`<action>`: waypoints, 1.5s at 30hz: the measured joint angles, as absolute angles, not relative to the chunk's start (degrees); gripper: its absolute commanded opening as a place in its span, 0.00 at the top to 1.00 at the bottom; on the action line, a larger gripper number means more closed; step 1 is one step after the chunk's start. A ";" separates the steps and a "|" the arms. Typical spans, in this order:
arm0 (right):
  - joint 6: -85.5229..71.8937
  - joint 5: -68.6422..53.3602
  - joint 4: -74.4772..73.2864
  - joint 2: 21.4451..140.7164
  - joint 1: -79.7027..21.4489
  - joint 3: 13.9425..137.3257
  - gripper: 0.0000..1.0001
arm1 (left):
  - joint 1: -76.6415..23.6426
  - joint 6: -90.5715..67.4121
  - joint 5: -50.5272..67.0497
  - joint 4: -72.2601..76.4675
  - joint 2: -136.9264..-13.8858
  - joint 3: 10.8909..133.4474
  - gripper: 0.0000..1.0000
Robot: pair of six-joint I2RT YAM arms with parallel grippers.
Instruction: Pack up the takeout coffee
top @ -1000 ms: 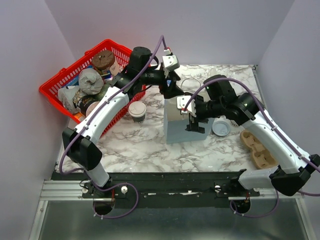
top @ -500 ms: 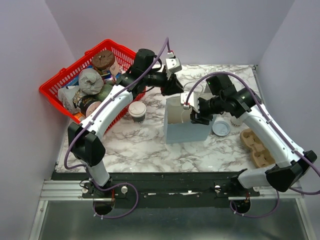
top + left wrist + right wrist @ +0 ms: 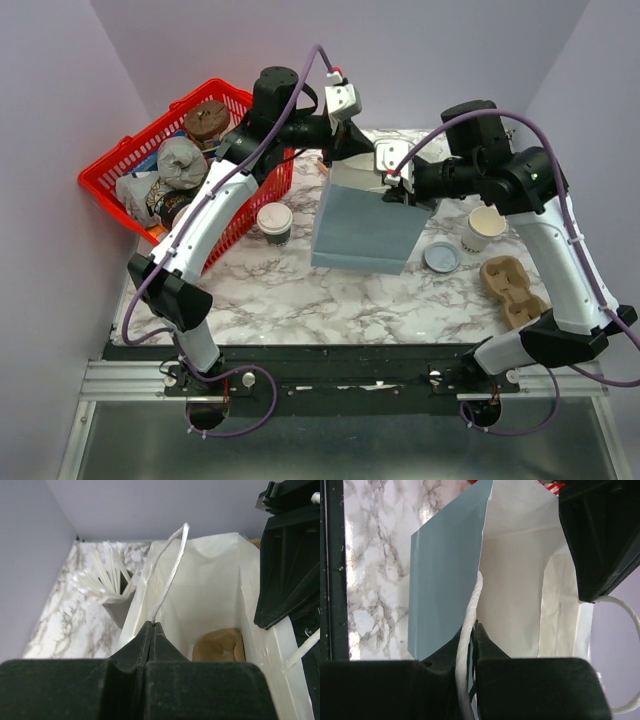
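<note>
Left wrist: your left gripper (image 3: 152, 625) clamps one bag handle (image 3: 170, 565), right gripper (image 3: 474, 625) pinches the other. Pull them apart evenly so the coffee (image 3: 274, 222) fits.

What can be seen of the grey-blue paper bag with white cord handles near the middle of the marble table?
The grey-blue paper bag is matte outside, white inside, with twisted white cord handles. Its mouth is held open between the arms: the left gripper is shut on one rim at a handle's base, the right gripper on the opposite rim and its cord. A tan object, unclear what, lies at its bottom. Whether its base touches the marble table cannot be told.
</note>
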State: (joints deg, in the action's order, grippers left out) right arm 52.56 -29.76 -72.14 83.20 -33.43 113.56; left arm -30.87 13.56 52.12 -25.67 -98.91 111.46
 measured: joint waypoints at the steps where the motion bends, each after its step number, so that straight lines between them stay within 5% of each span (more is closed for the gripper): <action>1: 52.58 -29.82 -72.88 83.70 -33.43 115.61 0.91 | -30.87 13.52 52.12 -25.69 -98.91 113.23 1.00; 12: 53.08 -29.93 -75.99 86.24 -33.43 122.30 0.90 | -30.87 13.50 52.07 -25.41 -98.83 118.74 0.99; 15: 53.06 -30.11 -75.72 85.78 -33.43 119.52 0.81 | -30.87 13.78 51.57 -24.91 -98.10 115.26 0.66; 16: 52.99 -30.17 -75.29 85.23 -33.43 117.25 0.52 | -30.87 13.74 51.18 -24.84 -97.62 113.21 0.52; 18: 52.56 -30.30 -73.82 83.88 -33.43 110.34 0.08 | -30.85 13.06 49.98 -23.86 -96.79 108.62 0.44; 19: 51.83 -30.11 -73.30 83.50 -33.43 107.48 0.01 | -30.70 12.29 49.45 -23.27 -96.51 106.34 0.38; 25: 49.41 -29.61 -73.71 85.34 -33.43 103.00 0.00 | -29.47 10.72 46.39 -23.94 -96.38 99.63 0.22; 32: 44.47 -29.63 -70.46 84.44 -33.23 125.60 0.00 | -27.00 13.26 43.92 -27.31 -86.83 97.12 0.19; 38: 41.65 -29.54 -61.58 76.42 -28.91 114.56 0.07 | -21.41 12.47 41.54 -27.79 -76.79 95.42 0.15; 45: 43.88 -33.89 -64.20 86.39 -18.59 112.31 0.11 | -16.51 15.22 39.44 -34.17 -75.64 92.40 0.15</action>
